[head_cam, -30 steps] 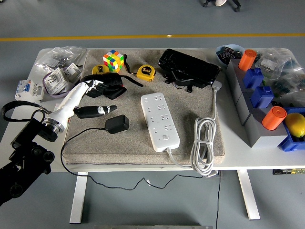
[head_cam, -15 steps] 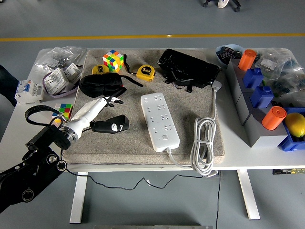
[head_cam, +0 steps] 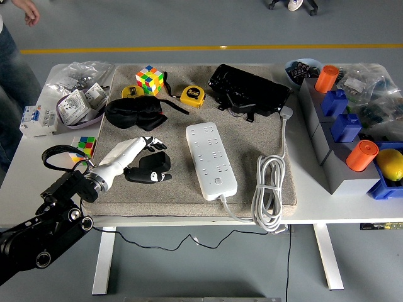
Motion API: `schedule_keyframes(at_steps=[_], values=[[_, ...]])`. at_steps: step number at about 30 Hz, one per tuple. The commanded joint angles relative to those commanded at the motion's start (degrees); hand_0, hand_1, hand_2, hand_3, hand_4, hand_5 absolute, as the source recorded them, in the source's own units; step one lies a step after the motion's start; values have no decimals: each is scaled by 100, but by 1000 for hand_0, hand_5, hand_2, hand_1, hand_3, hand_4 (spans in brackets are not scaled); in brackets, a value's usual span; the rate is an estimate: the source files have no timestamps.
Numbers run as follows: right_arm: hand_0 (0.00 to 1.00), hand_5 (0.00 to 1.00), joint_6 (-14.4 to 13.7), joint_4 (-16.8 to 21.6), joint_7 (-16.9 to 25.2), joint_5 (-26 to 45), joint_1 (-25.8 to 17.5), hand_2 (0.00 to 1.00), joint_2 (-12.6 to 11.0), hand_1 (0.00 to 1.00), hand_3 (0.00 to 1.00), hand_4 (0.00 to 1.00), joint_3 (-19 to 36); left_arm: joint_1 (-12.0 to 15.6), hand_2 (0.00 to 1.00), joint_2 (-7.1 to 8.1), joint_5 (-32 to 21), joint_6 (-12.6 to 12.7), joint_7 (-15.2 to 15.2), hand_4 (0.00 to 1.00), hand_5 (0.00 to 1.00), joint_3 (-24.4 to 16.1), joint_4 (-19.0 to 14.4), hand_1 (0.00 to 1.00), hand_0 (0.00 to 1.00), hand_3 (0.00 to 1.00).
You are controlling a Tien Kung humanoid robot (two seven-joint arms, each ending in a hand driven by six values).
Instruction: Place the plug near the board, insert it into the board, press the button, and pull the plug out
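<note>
The black plug adapter (head_cam: 156,166) lies on the grey mat (head_cam: 252,135), left of the white power strip (head_cam: 211,157). Its thin black cord runs off the mat's front left and under the table. My left hand (head_cam: 150,161), on a white forearm with black fingers, reaches in from the lower left. Its fingers are open around the plug, fingers above and thumb below. The plug still rests on the mat. The strip's button (head_cam: 218,183) is near its front end. The right arm is out of view.
The strip's white cable lies coiled (head_cam: 269,192) at the mat's right. A black pouch (head_cam: 133,111), Rubik's cube (head_cam: 150,79), tape measures (head_cam: 192,95) and a black case (head_cam: 249,89) sit behind. Grey and blue bins (head_cam: 343,138) stand right. A person's leg (head_cam: 12,69) is at top left.
My left hand swung from the back left of the mat down to the plug, its fingers open around it. A person has come into view at the top left.
</note>
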Motion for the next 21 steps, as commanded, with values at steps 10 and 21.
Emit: schedule_keyframes(at_steps=[10,21], values=[[679,588,-3,5,3,-8,-6,689,-1,693,597,998,-5,-71,629,-115,-171,92,-56,982,206,9,266,620,601,583],[679,587,-5,6,4,-10,1,690,-3,692,597,998,-8,-172,592,-201,-231,110,3,931,180,-27,482,600,565,570]])
